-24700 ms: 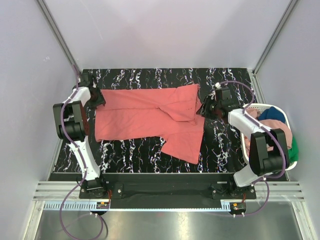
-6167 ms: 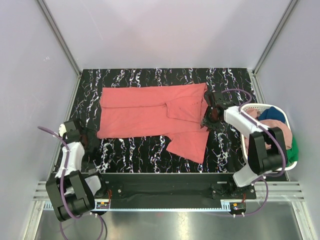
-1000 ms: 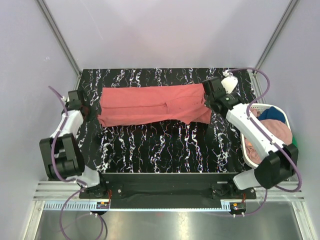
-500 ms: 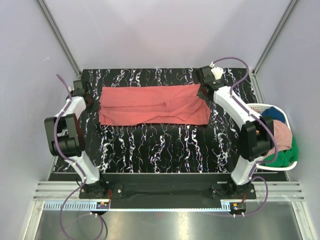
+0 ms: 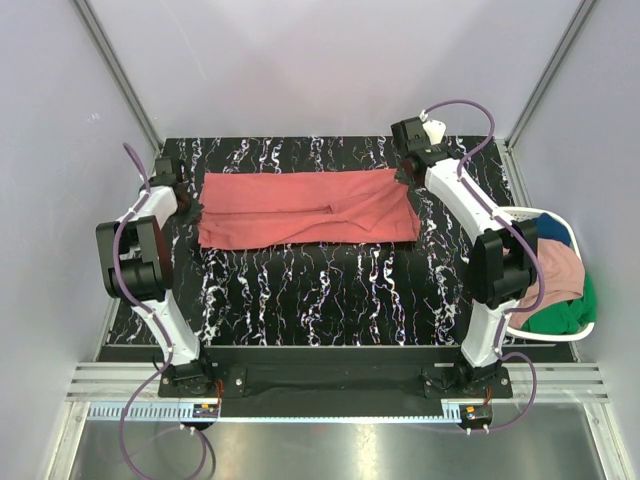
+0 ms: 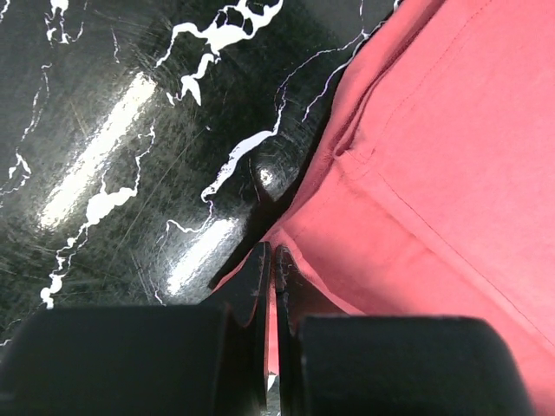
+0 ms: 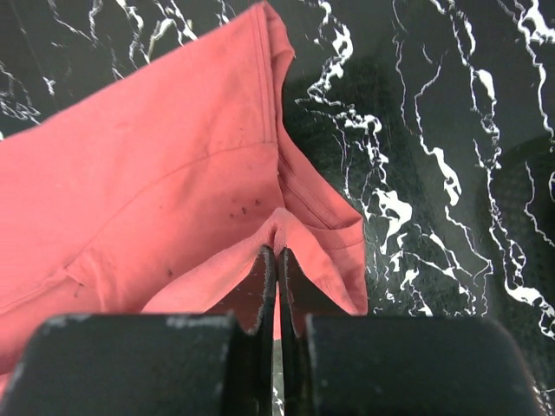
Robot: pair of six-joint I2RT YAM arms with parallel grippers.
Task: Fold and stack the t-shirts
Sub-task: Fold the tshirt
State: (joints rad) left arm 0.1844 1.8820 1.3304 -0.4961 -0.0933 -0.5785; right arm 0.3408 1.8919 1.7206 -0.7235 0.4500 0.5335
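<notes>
The coral-red t-shirt (image 5: 300, 205) lies as a long folded band across the far half of the black marbled table (image 5: 330, 290). My left gripper (image 5: 191, 206) is shut on the shirt's left edge. In the left wrist view its tips (image 6: 270, 256) pinch a fold of the red cloth (image 6: 434, 156). My right gripper (image 5: 408, 181) is shut on the shirt's far right corner. The right wrist view shows a ridge of the red cloth (image 7: 173, 173) squeezed between its tips (image 7: 276, 256). A pink t-shirt (image 5: 555, 270), a dark blue one (image 5: 553, 232) and a green one (image 5: 565, 312) sit bunched in the basket.
The white laundry basket (image 5: 527, 211) stands at the table's right edge beside the right arm. Grey walls and metal frame posts close in the back and sides. The near half of the table shows bare marbled surface.
The right gripper has moved toward the far side while holding the shirt's right end. The right arm swung away from the basket, which now shows more. The shirt lies a little flatter.
</notes>
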